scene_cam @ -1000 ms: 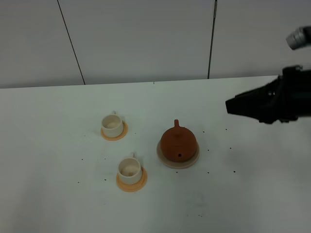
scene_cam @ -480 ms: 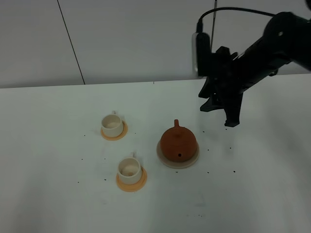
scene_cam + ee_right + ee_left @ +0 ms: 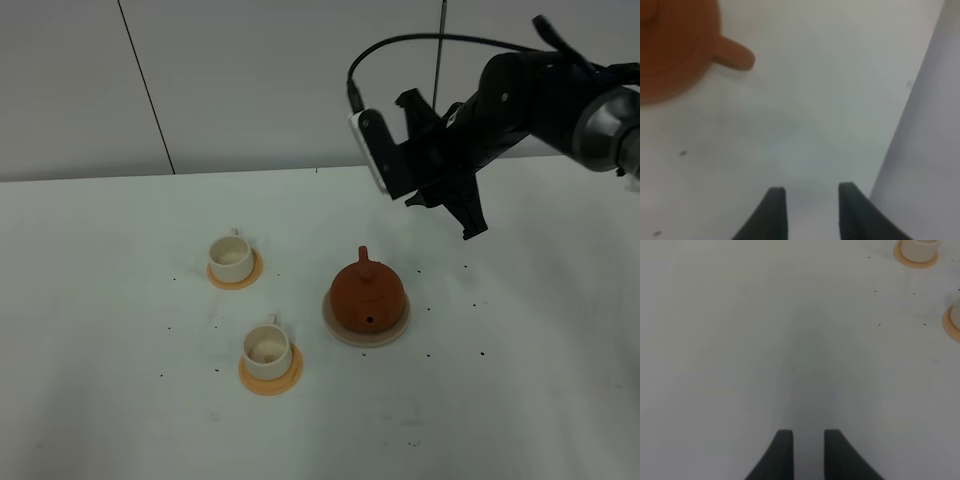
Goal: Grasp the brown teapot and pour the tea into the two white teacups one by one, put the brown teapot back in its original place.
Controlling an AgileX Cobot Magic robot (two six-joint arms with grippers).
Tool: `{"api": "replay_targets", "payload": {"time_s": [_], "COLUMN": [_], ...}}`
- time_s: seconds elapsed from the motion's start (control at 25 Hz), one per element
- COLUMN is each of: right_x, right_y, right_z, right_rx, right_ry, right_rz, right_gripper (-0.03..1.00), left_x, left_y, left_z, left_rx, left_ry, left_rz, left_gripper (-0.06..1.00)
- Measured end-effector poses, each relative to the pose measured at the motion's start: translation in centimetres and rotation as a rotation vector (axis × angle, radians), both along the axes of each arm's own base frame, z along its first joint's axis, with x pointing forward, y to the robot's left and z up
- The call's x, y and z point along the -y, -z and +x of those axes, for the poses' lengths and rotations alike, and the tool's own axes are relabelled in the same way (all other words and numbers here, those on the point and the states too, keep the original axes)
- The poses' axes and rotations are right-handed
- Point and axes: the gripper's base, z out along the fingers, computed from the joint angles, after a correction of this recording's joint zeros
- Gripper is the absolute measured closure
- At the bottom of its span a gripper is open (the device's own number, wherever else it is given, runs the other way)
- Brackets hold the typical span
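Note:
The brown teapot (image 3: 368, 295) sits on its beige saucer (image 3: 337, 324) right of the table's middle, a short stub pointing to the back. The two white teacups (image 3: 231, 258) (image 3: 266, 345) stand on orange coasters left of it. No tea shows. My right gripper (image 3: 470, 226) hangs above the table behind and right of the teapot, pointing down, open and empty. In the right wrist view the gripper (image 3: 809, 199) is apart from the teapot (image 3: 670, 45). My left gripper (image 3: 807, 437) is narrowly open and empty over bare table, far from one cup (image 3: 920, 246).
The white table (image 3: 120, 400) carries scattered dark specks. A grey wall (image 3: 280, 80) rises along its back edge and shows close by in the right wrist view (image 3: 930, 125). A second coaster (image 3: 953, 324) shows at the edge of the left wrist view.
My right arm has swung in from the right edge to above and behind the teapot, and the gripper has turned to point down. Teapot and cups have not moved.

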Motion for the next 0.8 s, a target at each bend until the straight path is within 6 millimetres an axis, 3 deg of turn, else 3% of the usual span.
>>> {"api": "replay_targets", "payload": {"time_s": [0.52,0.8], "right_x": [-4.4,-4.9], "right_y": [4.1,4.2], "right_z": [-0.9,-1.1], "right_rx": [0.169,0.188], "right_ry": [-0.302,-0.325], "right_rz": [-0.369,-0.393], "right_gripper": [0.72,0.72], "left_x": [0.0,0.0], "left_y": [0.0,0.0], "left_z": [0.0,0.0], "left_rx": [0.001,0.001], "left_ry": [0.0,0.0], "left_rz": [0.0,0.0], "left_gripper": [0.71,0.71]}}
